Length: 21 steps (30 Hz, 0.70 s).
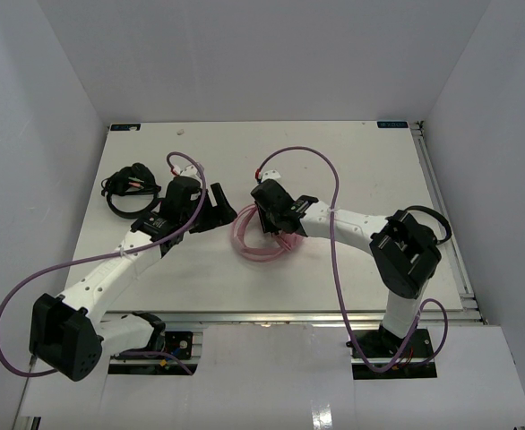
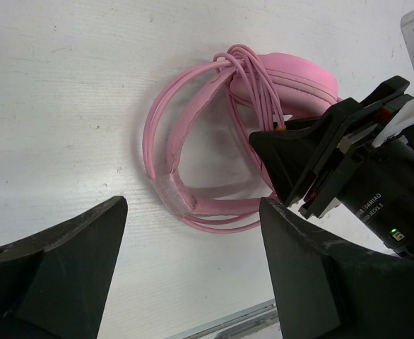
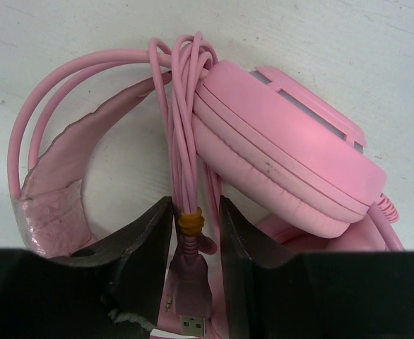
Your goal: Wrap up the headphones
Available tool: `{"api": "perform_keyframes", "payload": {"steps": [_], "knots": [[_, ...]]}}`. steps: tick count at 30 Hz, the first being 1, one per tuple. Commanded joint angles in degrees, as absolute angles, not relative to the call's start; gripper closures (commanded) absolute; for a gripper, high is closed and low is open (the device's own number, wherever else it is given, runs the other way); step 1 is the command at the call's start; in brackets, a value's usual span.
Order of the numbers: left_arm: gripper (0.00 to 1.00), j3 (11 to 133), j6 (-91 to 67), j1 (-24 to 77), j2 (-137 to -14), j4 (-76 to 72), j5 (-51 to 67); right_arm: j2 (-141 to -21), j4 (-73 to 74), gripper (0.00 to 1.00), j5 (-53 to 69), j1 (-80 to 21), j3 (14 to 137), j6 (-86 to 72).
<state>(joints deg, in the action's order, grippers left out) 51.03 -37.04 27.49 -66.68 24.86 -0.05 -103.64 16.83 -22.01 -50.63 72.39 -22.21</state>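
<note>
The pink headphones lie on the white table between the two arms, with the thin pink cable looped in several strands round the headband beside the ear cup. My right gripper straddles the cable's end at its orange band. The left finger touches the strands, and a small gap shows on the right. The USB plug hangs between the fingers. My left gripper is wide open and empty, well above the table just left of the headband. It also sees the right gripper.
A black headset lies at the table's far left, behind the left arm. A black loop shows by the right arm's elbow. The table's near metal edge runs close to the arm bases. White walls enclose the table.
</note>
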Motion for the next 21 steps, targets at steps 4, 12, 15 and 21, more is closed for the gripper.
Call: {"api": "perform_keyframes", "payload": {"steps": [4,12,15,21], "knots": [[0.14,50.54,-36.48,27.16,-64.5,24.61,-0.52,-100.89,17.67,0.58,-23.48,-50.8,75.16,-21.25],[0.14,50.55,-35.94,27.16,-63.8,24.62,-0.44,-99.22,18.13,0.53,-24.0,-51.24,75.78,-21.09],[0.14,51.5,-35.23,27.23,-63.46,24.82,-0.16,-98.63,19.09,0.51,-24.54,-51.26,76.94,-21.01],[0.13,55.49,-33.49,27.25,-63.37,26.77,-0.09,-96.3,21.97,0.5,-24.61,-51.5,79.56,-20.74]]}}
